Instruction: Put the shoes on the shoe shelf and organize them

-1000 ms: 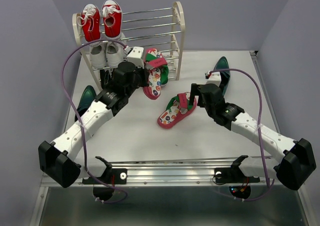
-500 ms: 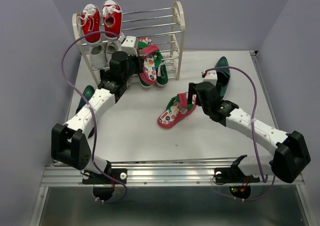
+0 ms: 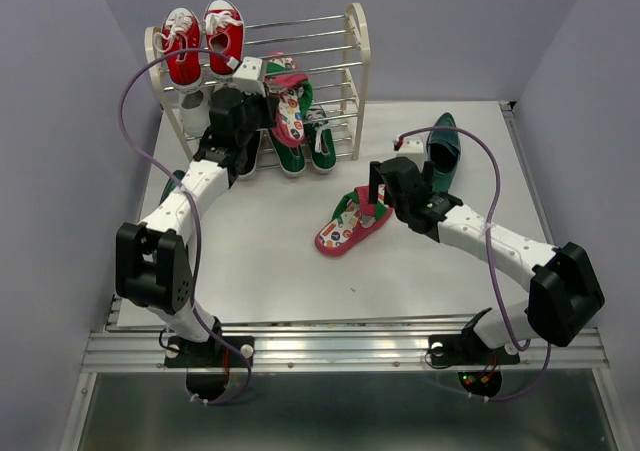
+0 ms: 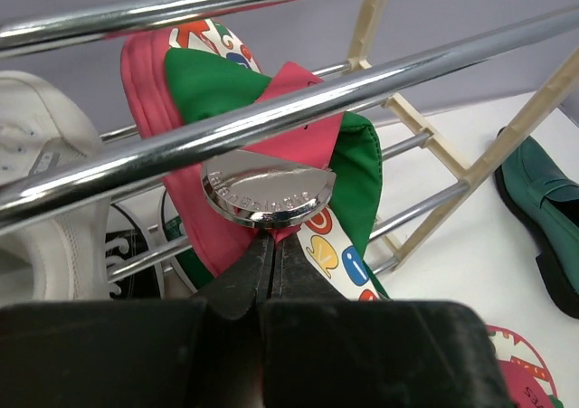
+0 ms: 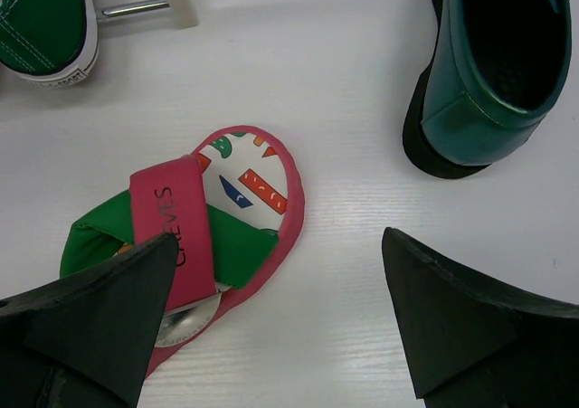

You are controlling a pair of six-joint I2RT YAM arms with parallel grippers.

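The held flip-flop (image 4: 194, 78) hangs steeply tilted at the middle tier of the shoe shelf (image 3: 356, 66). Its pink strap is pinched just under the metal badge by the left gripper (image 4: 270, 245), whose fingers are pressed fully together on it. Holding it by the strap leaves the sole free, which suits threading it between the chrome rods (image 4: 271, 109). In the wrist view 1 rod crosses in front of the strap, so the shoe seems partly inside the tier, beside the white sneakers (image 3: 195, 111). Whether the sole rests on a rod, I cannot tell. The green sneakers (image 3: 300, 151) sit low at the shelf's front, and the red sneakers (image 3: 205, 36) fill the left end of the top tier.

The second flip-flop (image 5: 194, 227) lies flat on the table (image 3: 260, 261), well apart from the shelf. The right gripper (image 5: 280, 245) hovers over it with fingers spread wide and nothing in them. It is likely lined up to take this shoe by its strap too. 1 teal dress shoe (image 5: 498, 64) lies near it, and another (image 3: 172, 193) shows by the left arm.
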